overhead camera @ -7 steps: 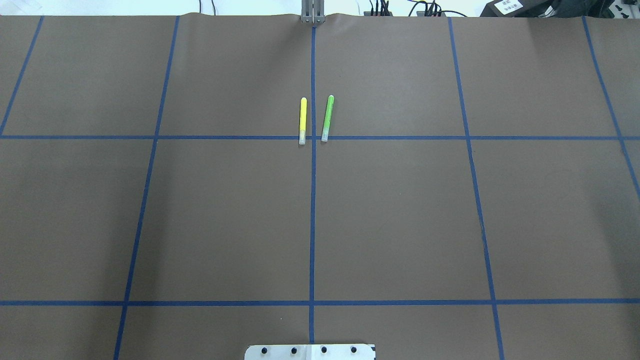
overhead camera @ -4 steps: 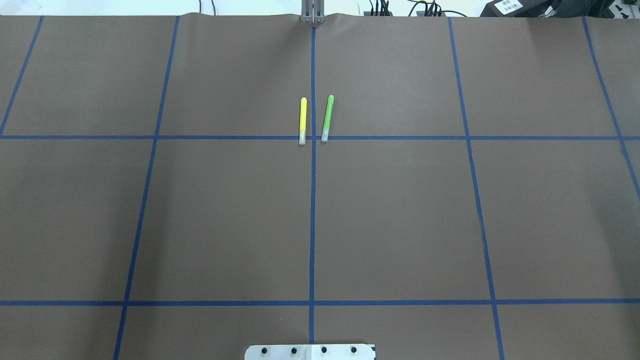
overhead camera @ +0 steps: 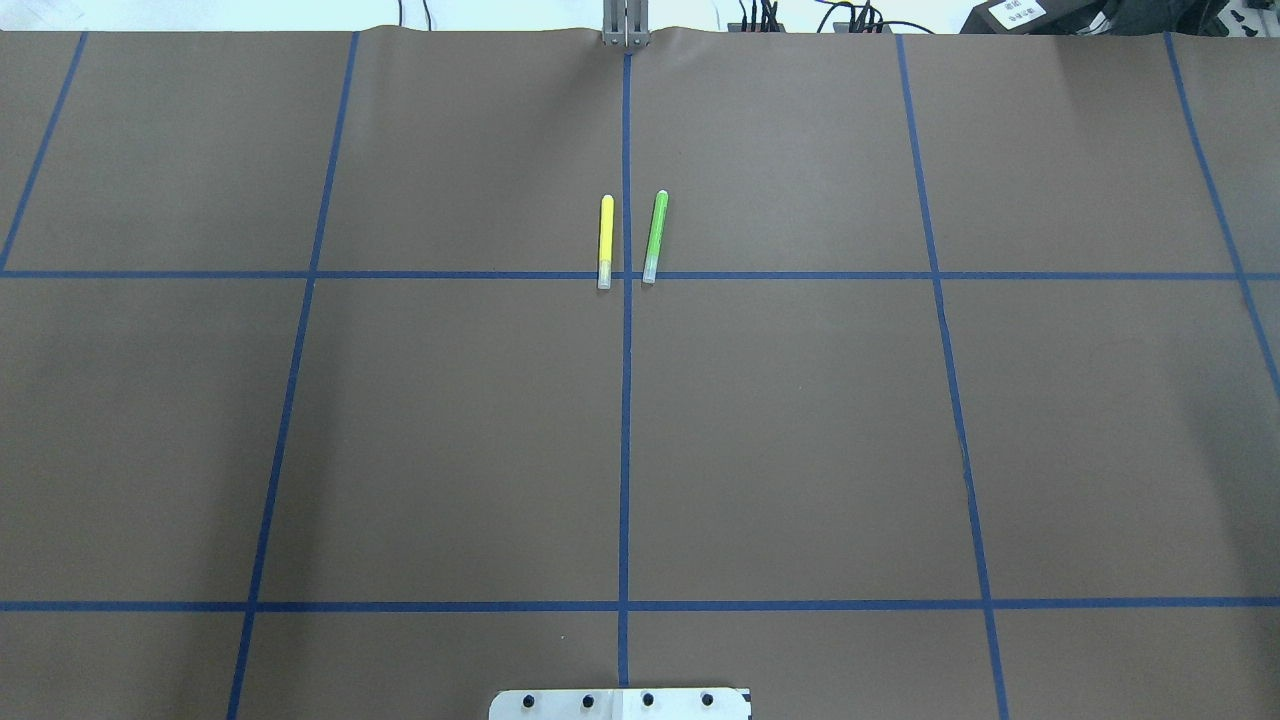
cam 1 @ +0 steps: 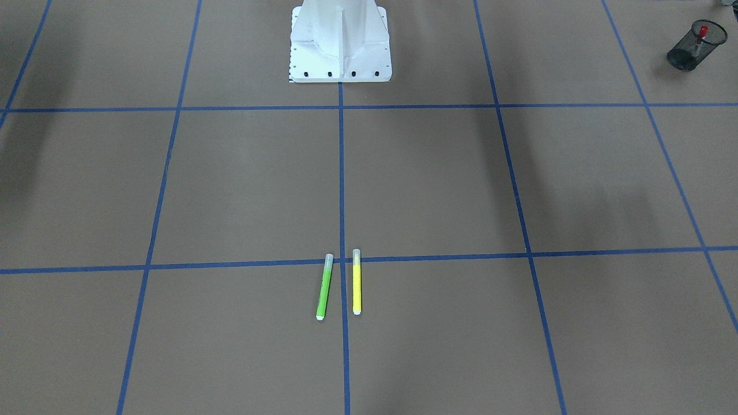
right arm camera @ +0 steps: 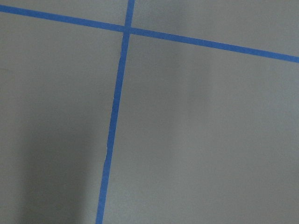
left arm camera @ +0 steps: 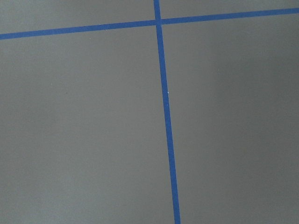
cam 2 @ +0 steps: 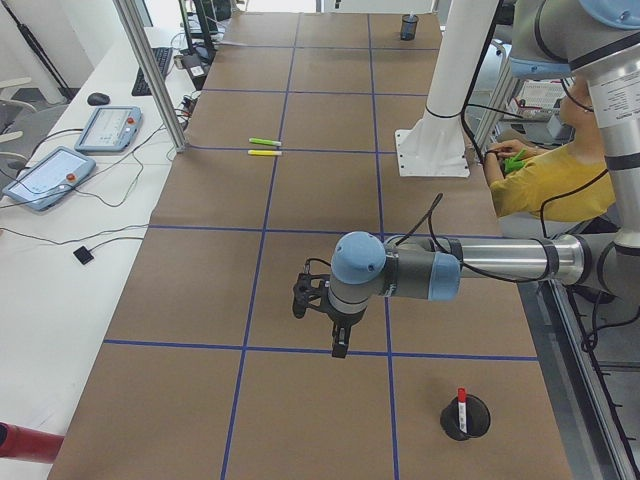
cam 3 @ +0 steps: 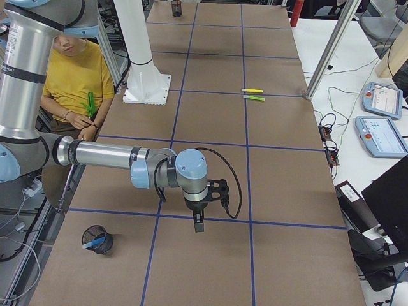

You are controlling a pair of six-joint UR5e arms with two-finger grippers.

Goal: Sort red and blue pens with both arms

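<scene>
The red pen point(cam 2: 461, 401) stands nearly upright in the left mesh cup point(cam 2: 478, 426), at the bench point(cam 2: 300, 420) end on the robot's left. Its long axis is vertical, with the red end up and the white barrel down inside the mesh. The front-facing view catches only its red tip above the cup rim, and the overhead view leaves out this cup altogether

The blue pen point(cam 3: 95, 242) leans aslant in the right mesh cup point(cam 3: 103, 248) at the opposite end, and only the right side view shows it

The green marker point(overhead camera: 655, 236) and the yellow marker point(overhead camera: 606, 242) lie flat and almost parallel, one on each side of the centre tape line point(overhead camera: 625, 420). Their translucent caps point toward the robot and reach the cross line

The left gripper point(cam 2: 339, 347) hangs fingers-down over the bench, near the left mesh cup but apart from it. The right gripper point(cam 3: 198, 223) hangs likewise near its own cup. Both appear only in the side views, so I cannot tell whether the jaws are apart or together. Each wrist camera shows only brown cover and crossing tape

A person in a yellow shirt point(cam 3: 75, 70) sits behind the robot
</scene>
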